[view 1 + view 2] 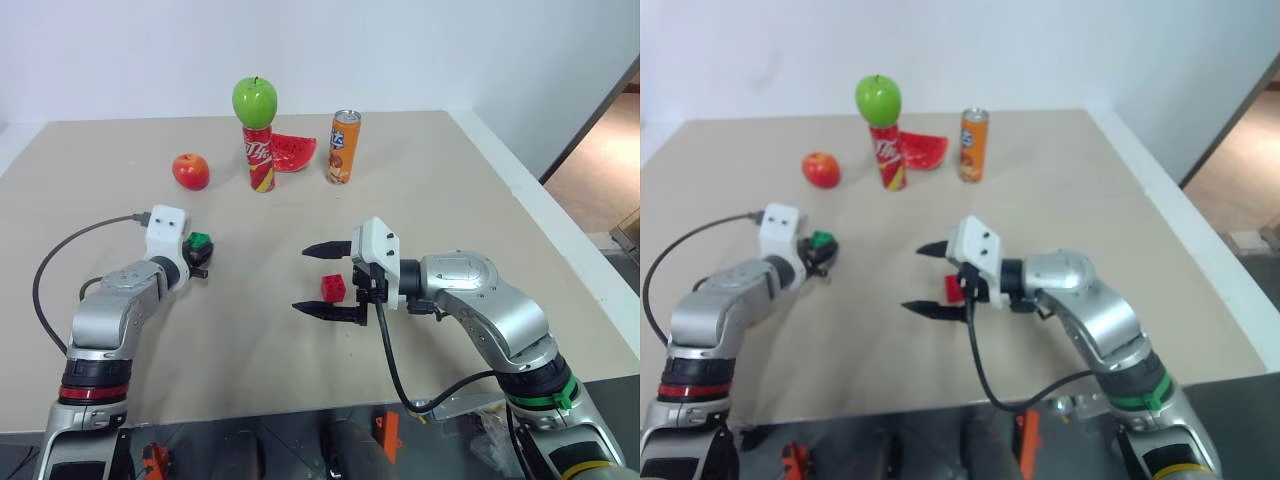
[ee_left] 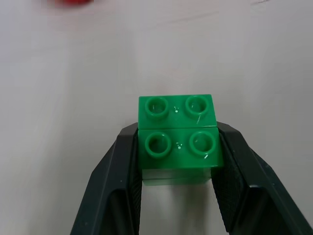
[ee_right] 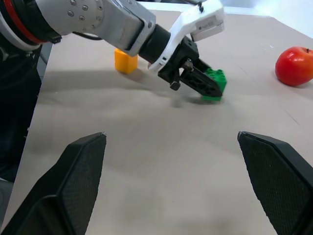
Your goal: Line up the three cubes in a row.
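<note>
My left gripper point(image 2: 177, 131) is shut on the green cube point(image 2: 177, 142), its black fingers pressing the cube's two sides. The cube point(image 1: 199, 240) sits low at the table's left, seemingly on the surface. The right wrist view shows the same grip point(image 3: 211, 84), and a yellow-orange cube point(image 3: 125, 60) stands on the table beyond my left arm. The red cube point(image 1: 333, 288) lies near the table's middle. My right gripper point(image 1: 320, 280) stands wide open, pointing left. The red cube lies on the table beneath it, and neither finger touches it.
At the back stand a red can point(image 1: 259, 158) with a green apple point(image 1: 254, 100) on top, a watermelon slice point(image 1: 293, 152) and an orange can point(image 1: 343, 147). A red apple point(image 1: 190, 171) lies back left. The table's right edge point(image 1: 560, 240) is near my right arm.
</note>
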